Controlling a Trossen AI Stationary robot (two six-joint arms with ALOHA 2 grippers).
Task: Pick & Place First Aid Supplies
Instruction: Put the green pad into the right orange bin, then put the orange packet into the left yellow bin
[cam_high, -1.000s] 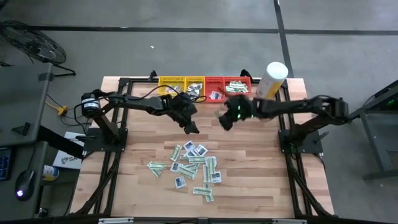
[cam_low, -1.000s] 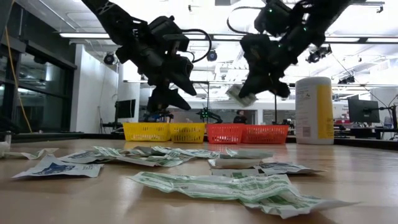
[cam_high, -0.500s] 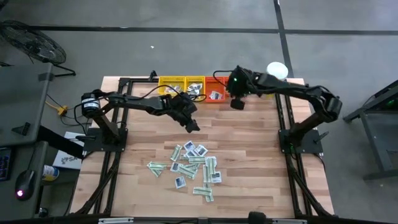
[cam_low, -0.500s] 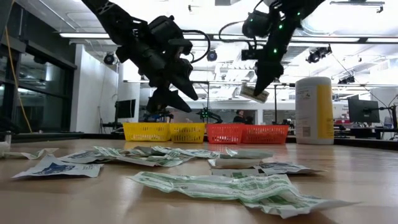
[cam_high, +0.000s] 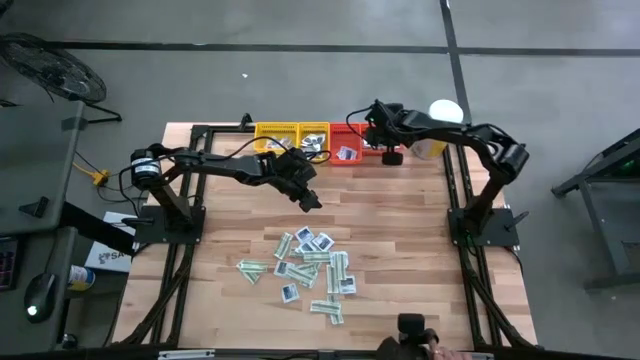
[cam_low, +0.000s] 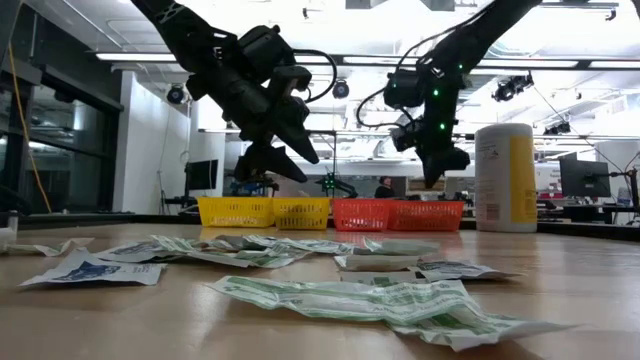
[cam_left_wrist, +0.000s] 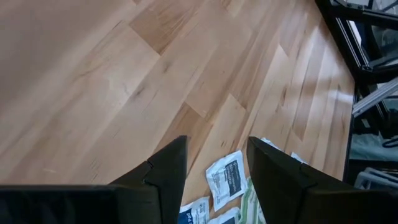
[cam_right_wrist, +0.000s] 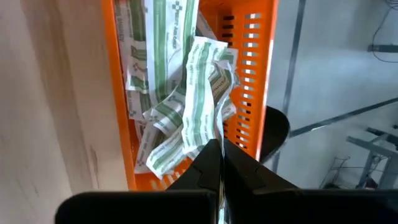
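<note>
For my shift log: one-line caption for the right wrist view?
Right pincer shut on a white-and-green strip, held above the red tray already holding more strips.

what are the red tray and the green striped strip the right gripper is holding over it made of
The red tray looks like glossy moulded plastic: rigid walls with rows of slots. The strip, pinched in the right gripper, looks like thin matte printed paper: it creases and curls. A foil lining cannot be ruled out.

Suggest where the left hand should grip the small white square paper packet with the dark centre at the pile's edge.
Pinch the small white square paper packet by its edge facing bare wooden table, left hand coming straight down: it lies flat, and other packets crowd its other sides.
</note>
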